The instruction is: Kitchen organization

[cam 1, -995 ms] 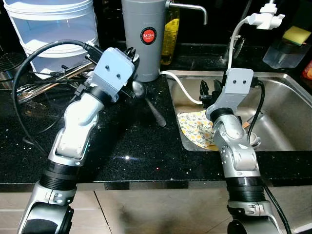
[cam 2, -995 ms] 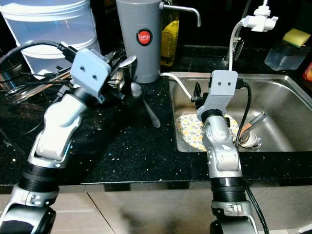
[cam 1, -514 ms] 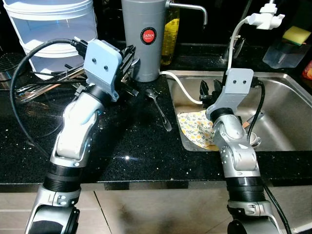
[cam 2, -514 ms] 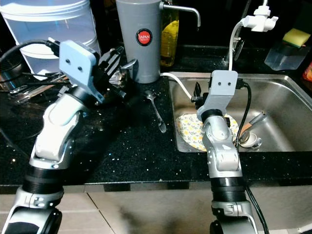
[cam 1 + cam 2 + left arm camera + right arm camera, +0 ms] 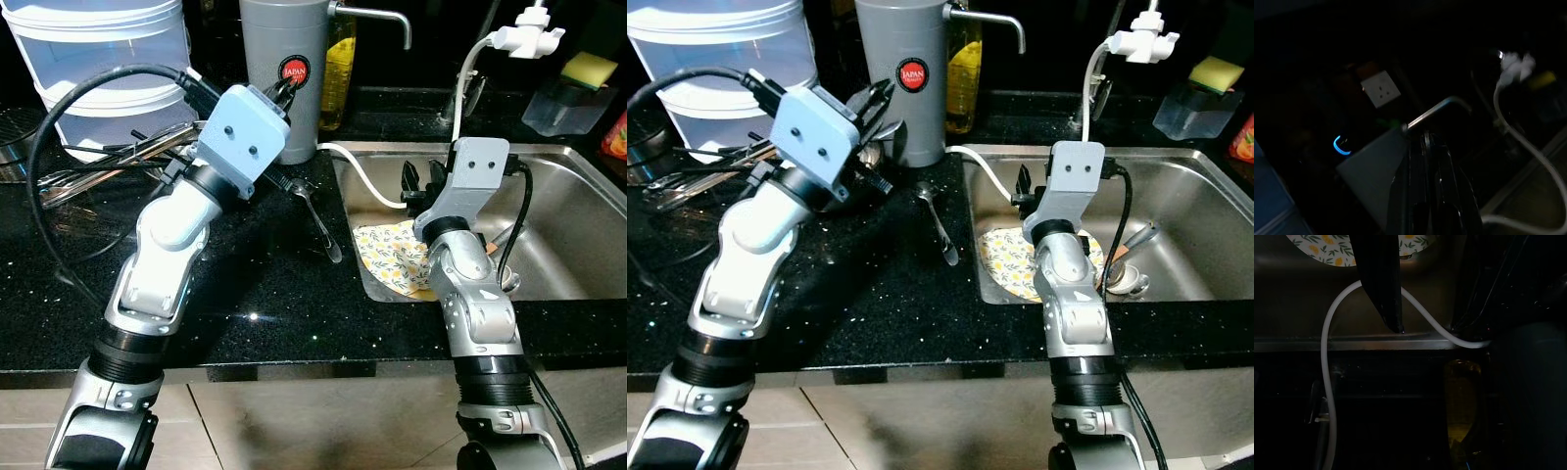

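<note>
One spoon (image 5: pixel 319 217) lies flat on the black counter (image 5: pixel 245 294), bowl toward 12 o'clock, handle running toward 5 o'clock, just beside the sink (image 5: pixel 568 196) edge. One grey dispenser (image 5: pixel 284 78) with a red round label stands at the 12 o'clock edge of the counter; one yellow bottle (image 5: pixel 341 69) stands behind it. One stack of clear plastic tubs (image 5: pixel 98 59) stands at 10 o'clock, with a cluster of metal utensils (image 5: pixel 88 171) lying below it; their number cannot be told. Inside the sink rest one lemon-print plate (image 5: pixel 392 259) and one cup (image 5: pixel 1129 282) with a utensil handle leaning from it. One white hose (image 5: pixel 367 181) runs from the dispenser base over the sink rim. The left claw (image 5: pixel 880 103) is raised just in front of the dispenser, above the spoon and apart from it; its fingers (image 5: pixel 1430 196) appear pressed together, holding nothing. The right claw (image 5: pixel 421 181) hangs over the sink above the plate; its opening cannot be told.
</note>
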Robot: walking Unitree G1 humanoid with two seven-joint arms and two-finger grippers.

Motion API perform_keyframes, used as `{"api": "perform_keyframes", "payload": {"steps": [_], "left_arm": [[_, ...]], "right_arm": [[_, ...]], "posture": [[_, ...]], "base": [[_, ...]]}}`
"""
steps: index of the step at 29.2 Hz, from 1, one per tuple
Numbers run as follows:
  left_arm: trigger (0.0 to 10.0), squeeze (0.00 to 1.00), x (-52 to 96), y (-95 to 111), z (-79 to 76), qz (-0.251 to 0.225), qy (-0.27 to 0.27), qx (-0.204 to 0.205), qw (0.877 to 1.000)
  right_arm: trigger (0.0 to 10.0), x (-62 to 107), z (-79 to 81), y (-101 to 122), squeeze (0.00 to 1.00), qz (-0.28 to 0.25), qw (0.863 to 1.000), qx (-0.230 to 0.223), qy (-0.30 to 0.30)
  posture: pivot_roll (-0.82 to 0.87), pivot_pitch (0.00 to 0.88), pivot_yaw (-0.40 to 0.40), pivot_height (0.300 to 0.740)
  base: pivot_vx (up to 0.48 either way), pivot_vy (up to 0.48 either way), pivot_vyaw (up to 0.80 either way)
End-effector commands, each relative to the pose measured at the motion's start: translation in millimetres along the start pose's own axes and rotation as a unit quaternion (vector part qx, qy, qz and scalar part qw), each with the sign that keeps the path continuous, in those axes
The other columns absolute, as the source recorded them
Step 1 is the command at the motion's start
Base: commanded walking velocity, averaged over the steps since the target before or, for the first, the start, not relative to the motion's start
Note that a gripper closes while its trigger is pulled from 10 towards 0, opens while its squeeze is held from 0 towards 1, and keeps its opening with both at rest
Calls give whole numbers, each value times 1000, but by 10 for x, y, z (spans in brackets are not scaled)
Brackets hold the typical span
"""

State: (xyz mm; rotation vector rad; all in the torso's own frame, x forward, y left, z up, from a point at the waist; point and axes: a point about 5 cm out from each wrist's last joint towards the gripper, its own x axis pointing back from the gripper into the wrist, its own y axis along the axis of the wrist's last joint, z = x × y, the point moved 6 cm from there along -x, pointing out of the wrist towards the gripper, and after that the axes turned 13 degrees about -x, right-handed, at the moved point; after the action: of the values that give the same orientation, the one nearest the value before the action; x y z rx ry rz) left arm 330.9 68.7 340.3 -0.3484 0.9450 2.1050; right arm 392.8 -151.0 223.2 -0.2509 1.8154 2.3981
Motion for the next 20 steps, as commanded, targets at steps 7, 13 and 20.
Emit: {"api": "perform_keyframes", "payload": {"steps": [7, 13, 20], "left_arm": [[10000, 0, -116, 425, -154, -83, -35, 223, 971], [10000, 0, -124, 391, -102, -90, -34, 312, 945], [10000, 0, -173, 264, 19, -83, -16, 361, 929]], "right_arm": [[10000, 59, 146, 57, 0, -23, 998, -40, 44], [10000, 121, 334, 167, 0, -45, 994, -32, 97], [10000, 249, 669, 264, 0, -69, 979, 30, 190]], "posture": [[119, 0, -50, 740], [114, 0, -44, 740], [107, 0, -41, 740]], "base": [[0, 0, 0], [0, 0, 0], [0, 0, 0]]}}
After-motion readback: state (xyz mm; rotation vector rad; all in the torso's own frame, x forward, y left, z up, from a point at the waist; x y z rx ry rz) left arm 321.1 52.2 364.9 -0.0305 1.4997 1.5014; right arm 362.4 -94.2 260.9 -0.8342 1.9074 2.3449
